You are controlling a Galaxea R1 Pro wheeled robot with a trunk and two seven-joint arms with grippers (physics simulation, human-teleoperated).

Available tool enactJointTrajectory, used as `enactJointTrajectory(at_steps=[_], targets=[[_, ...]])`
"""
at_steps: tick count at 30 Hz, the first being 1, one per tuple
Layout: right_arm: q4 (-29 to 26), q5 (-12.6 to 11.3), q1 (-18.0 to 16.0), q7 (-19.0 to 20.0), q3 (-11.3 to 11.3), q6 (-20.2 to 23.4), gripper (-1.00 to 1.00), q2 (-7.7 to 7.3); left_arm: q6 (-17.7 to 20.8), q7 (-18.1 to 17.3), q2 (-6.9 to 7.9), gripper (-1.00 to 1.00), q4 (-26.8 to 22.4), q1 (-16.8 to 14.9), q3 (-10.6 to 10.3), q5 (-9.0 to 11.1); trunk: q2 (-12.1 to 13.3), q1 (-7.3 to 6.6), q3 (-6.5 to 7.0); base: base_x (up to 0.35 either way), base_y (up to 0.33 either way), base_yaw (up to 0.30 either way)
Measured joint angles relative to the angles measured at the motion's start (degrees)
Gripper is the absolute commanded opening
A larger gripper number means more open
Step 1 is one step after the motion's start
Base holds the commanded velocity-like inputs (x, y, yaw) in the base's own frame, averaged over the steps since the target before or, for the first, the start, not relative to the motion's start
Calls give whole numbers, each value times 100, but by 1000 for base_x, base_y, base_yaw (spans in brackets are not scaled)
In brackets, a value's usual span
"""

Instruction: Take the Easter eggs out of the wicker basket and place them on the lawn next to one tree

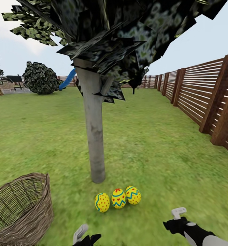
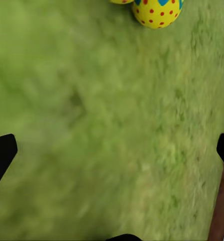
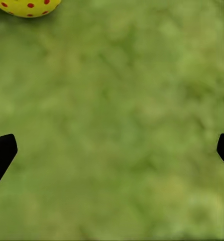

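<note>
Three Easter eggs [image 1: 118,199] sit in a row on the lawn [image 1: 155,143], lower centre of the head view, touching or nearly touching each other, just in front of the pale-grey trunk of the tree [image 1: 94,133]. Wicker basket [image 1: 22,210] at lower left, standing upright, mouth facing up, nothing visible inside, apart from the eggs. Left gripper [image 2: 112,150] and right gripper [image 3: 112,150] both low at the bottom edge of the head view, fingers spread wide, holding nothing, over bare grass. Left wrist view catches a dotted egg [image 2: 157,12] at top edge. Wooden fence [image 1: 209,95] along the right; round bush [image 1: 40,78] and blue slide [image 1: 68,79] at upper left.
</note>
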Motion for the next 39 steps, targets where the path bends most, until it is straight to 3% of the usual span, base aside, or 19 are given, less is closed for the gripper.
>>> enactJointTrajectory(at_steps=[5, 7, 12, 18, 24, 39], targets=[[94, 2, 2, -131, 0, -1, 100, 43, -27, 2, -6, 100, 26, 0, -17, -7, 0, 0, -45, 0, 0, 72], [135, 4, 7, -151, -3, -1, 100, 48, -89, 4, -27, 100, 369, 0, -20, -9, 0, 0, -63, 0, 0, 72], [142, 5, 172, -155, -4, -9, 100, 41, -714, 7, -40, 100, 769, 0, -30, -23, 0, 0, -109, 0, 0, 72], [142, 5, 222, -162, -3, -18, 100, 34, -766, -1, -34, 100, 831, -1, -31, -25, 2, -6, -119, 0, 0, 70], [141, 5, 404, -164, 3, -27, 100, 56, -767, -2, -15, 100, 907, -2, -32, -22, 242, -137, -66, 0, 0, 46], [146, -2, 499, -163, 3, -150, 100, 57, -770, -11, -11, 100, 919, -2, -32, -22, 322, -181, -166, 0, 0, 1]])
